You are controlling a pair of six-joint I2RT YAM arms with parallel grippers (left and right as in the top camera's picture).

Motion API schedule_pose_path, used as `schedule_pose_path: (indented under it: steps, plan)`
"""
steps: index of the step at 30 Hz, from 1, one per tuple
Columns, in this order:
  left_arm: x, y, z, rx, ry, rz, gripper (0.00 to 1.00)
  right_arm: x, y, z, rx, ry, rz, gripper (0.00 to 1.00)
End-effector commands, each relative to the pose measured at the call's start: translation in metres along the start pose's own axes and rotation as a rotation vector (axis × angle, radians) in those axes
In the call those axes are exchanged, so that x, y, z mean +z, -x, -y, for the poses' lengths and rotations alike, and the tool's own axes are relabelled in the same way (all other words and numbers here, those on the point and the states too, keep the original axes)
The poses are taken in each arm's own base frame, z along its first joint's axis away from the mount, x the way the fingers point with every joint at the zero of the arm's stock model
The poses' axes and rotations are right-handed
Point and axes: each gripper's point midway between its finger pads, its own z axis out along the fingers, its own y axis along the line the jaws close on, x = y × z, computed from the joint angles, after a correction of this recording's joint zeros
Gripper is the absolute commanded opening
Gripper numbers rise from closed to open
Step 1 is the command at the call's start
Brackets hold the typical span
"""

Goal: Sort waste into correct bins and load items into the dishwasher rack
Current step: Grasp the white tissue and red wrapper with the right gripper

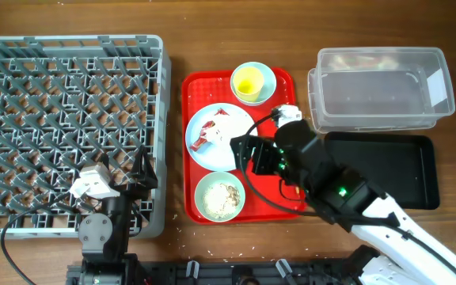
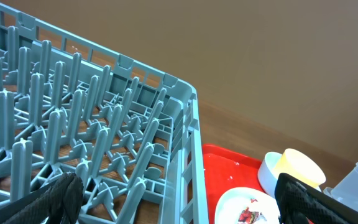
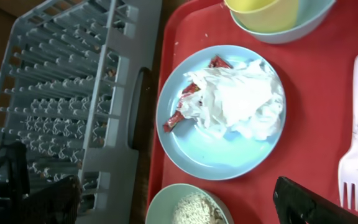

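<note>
The right arm point(image 1: 323, 178) is poised over the red tray point(image 3: 309, 93), and its jaws stand fully apart with nothing between them. The coming move looks like a waste pick, and it turns on how the crumpled white tissue point(image 3: 238, 102) lies from those jaws. In the right wrist view the tissue sits ahead of the 2 fingers and roughly midway between them, heaped on the far half of the round pale blue plate point(image 3: 210, 152).

The red snack wrapper point(image 3: 174, 119) is mostly buried under the tissue. Its visible long axis runs on a diagonal across the plate, toward the dishwasher rack point(image 1: 70, 39) at its lower end (only the 2 ends show, so its full outline cannot be told).

A straight reach forward and down should meet the tissue first. The wrapper's free end lies off to the rack side.

Both bins, the clear tub point(image 1: 370, 52) and the black tray point(image 1: 386, 170), lie on the surface on the other side of the arm from the plate, so anything picked must be carried back across the tray.

The left arm point(image 1: 105, 226) sits by the rack's near corner, well apart from the plate. Its jaws are also spread wide and empty, so the right arm is the nearer one.
</note>
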Motion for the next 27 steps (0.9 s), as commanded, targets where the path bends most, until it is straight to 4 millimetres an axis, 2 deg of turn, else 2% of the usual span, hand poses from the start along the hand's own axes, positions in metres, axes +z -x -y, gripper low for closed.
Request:
schedule_pose_path:
  steps: [1, 3, 6, 7, 8, 10, 12, 16, 21, 23, 26, 27]
  plan:
    - [0.000, -0.001, -0.001, 0.012, 0.008, 0.000, 1.00, -0.007, 0.016, -0.017, -0.062, 0.028, 0.084, 1.00]
    - [0.000, -0.001, -0.001, 0.012, 0.008, 0.000, 1.00, -0.006, 0.023, -0.026, -0.086, 0.047, 0.104, 1.00]
    - [0.000, -0.001, -0.001, 0.012, 0.008, 0.000, 1.00, -0.004, 0.037, -0.051, -0.181, 0.085, 0.092, 1.00]
    - [0.000, -0.001, -0.001, 0.012, 0.008, 0.000, 1.00, 0.004, 0.049, -0.061, -0.229, 0.051, 0.064, 1.00]
    - [0.000, -0.001, -0.001, 0.012, 0.008, 0.000, 1.00, 0.011, 0.054, -0.062, -0.242, 0.012, 0.044, 1.00]
    - [0.000, -0.001, -0.001, 0.012, 0.008, 0.000, 1.00, 0.033, 0.054, -0.051, -0.248, -0.108, -0.024, 1.00]
    - [0.000, -0.001, -0.001, 0.012, 0.008, 0.000, 1.00, 0.062, 0.036, -0.031, -0.242, -0.196, -0.116, 1.00]
    - [0.000, -0.001, -0.001, 0.012, 0.008, 0.000, 1.00, 0.104, 0.004, 0.004, -0.217, -0.314, -0.234, 1.00]
    - [0.000, -0.001, -0.001, 0.012, 0.008, 0.000, 1.00, 0.138, -0.012, 0.019, -0.221, -0.347, -0.273, 1.00]
    - [0.000, -0.001, -0.001, 0.012, 0.008, 0.000, 1.00, 0.143, -0.014, 0.021, -0.221, -0.351, -0.277, 0.74]
    - [0.000, -0.001, -0.001, 0.012, 0.008, 0.000, 1.00, 0.145, -0.010, 0.026, -0.226, -0.379, -0.251, 0.41]
    - [0.000, -0.001, -0.001, 0.012, 0.008, 0.000, 1.00, 0.145, -0.009, 0.028, -0.229, -0.388, -0.242, 0.40]
